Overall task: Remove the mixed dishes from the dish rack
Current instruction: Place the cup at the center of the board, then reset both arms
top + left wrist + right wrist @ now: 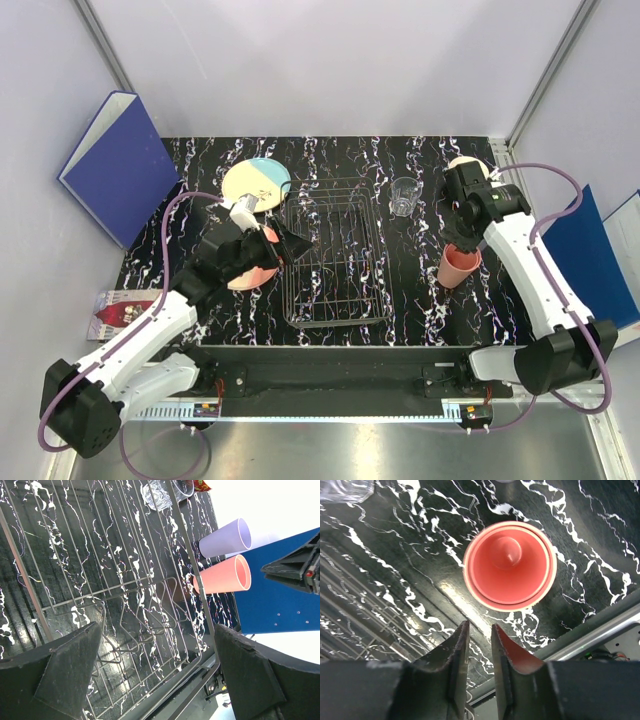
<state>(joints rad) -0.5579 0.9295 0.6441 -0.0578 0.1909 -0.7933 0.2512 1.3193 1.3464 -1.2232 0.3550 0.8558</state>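
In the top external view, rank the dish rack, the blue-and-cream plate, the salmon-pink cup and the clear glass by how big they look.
1. Dish rack, by far the largest.
2. Blue-and-cream plate.
3. Salmon-pink cup, standing right of the rack and partly hidden by the right arm.
4. Clear glass, smallest, though close to the cup.

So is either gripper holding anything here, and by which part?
No. The left gripper is open over the wire dish rack; the right gripper, nearly closed, is empty.

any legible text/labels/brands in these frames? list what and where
None legible in any view.
Red packet at the table's left edge: has print, too small and blurred to read.
Binders, cups, glass, rack, both grippers: no visible markings.
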